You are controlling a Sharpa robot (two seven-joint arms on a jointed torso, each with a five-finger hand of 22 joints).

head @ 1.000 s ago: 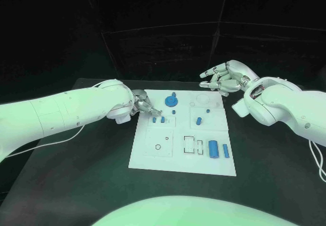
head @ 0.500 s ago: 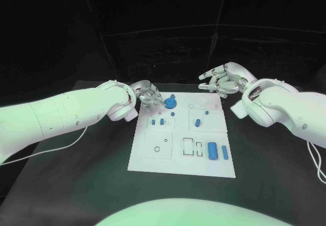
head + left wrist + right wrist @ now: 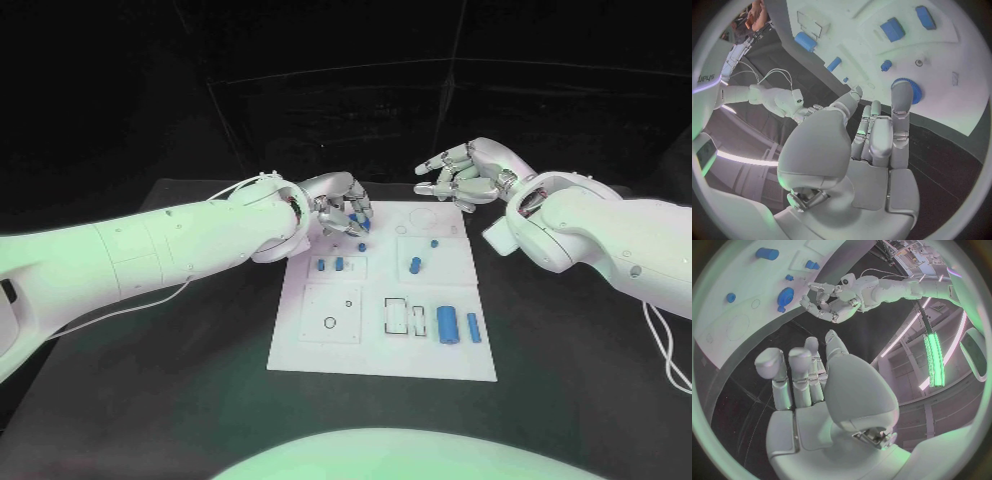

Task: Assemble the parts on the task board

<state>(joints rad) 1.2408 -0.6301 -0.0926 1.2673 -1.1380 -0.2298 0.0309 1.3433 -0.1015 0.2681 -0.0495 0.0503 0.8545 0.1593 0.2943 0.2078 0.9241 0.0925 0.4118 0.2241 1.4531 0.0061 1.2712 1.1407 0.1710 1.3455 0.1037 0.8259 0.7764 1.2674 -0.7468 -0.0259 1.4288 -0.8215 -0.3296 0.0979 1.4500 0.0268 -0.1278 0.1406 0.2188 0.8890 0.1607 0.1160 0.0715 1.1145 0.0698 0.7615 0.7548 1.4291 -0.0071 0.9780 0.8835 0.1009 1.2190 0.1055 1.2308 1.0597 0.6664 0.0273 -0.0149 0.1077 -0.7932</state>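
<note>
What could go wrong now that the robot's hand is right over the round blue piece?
The left hand hangs over the blue gear with its fingers reaching it, so it could knock the gear askew. The small blue pegs just beside might get bumped as well. The right hand hovers near the board's far edge.

Matt white task board (image 3: pixel 329 345), glossy blue plastic parts (image 3: pixel 450 324).

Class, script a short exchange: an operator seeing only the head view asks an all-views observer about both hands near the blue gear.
Operator: The left hand partly hides the blue gear. Gripped?
Observer: No. In the left wrist view it lies flat on the task board, with one of the bent fingers reaching over it.
Operator: Right hand carrying anything?
Observer: The right wrist view shows its palm bare, fingers partly curled.
</note>
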